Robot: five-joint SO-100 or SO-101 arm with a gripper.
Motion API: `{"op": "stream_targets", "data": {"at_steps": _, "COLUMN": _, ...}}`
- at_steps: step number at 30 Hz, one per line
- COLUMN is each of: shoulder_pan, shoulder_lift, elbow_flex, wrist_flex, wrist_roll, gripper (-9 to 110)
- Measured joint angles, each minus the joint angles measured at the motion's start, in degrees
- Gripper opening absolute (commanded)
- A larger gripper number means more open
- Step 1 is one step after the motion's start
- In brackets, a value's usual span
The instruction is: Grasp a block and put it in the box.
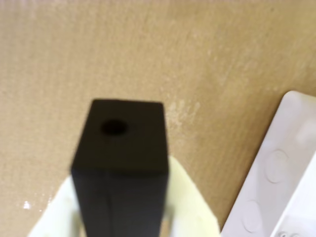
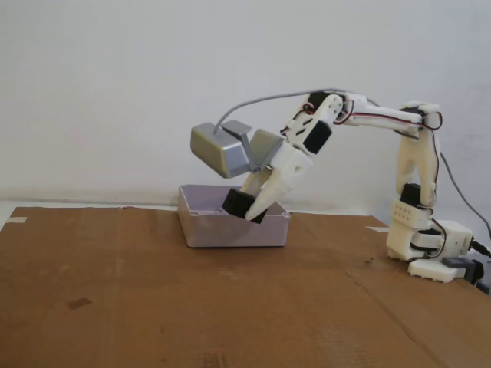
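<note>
A matte black block [image 1: 123, 143] with a small round hole in its end face fills the lower middle of the wrist view, and my gripper [image 1: 121, 173] is shut on it, a white finger on each side. In the fixed view the block [image 2: 239, 203] hangs tilted in the gripper [image 2: 253, 211] at about the height of the pale lavender-grey box's [image 2: 230, 230] rim. The wrist view shows brown cardboard behind the block and a corner of the box [image 1: 281, 168] at the lower right. Whether the block is over the box's inside, I cannot tell.
Brown cardboard [image 2: 153, 291] covers the table. A grey metallic camera housing [image 2: 219, 149] juts from the wrist, above the box. The arm's base [image 2: 430, 245] stands at the right. A white wall is close behind the box.
</note>
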Motion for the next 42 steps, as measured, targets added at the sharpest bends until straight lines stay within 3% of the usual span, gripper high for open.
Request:
{"op": "stream_targets", "data": {"at_steps": 14, "shoulder_pan": 4.5, "shoulder_lift": 5.5, "elbow_flex": 0.0, "wrist_flex": 0.0, "wrist_roll": 0.0, "gripper": 0}}
{"op": "stream_targets", "data": {"at_steps": 42, "shoulder_pan": 29.0, "shoulder_lift": 5.5, "elbow_flex": 0.1, "wrist_flex": 0.1, "wrist_roll": 0.5, "gripper": 0}}
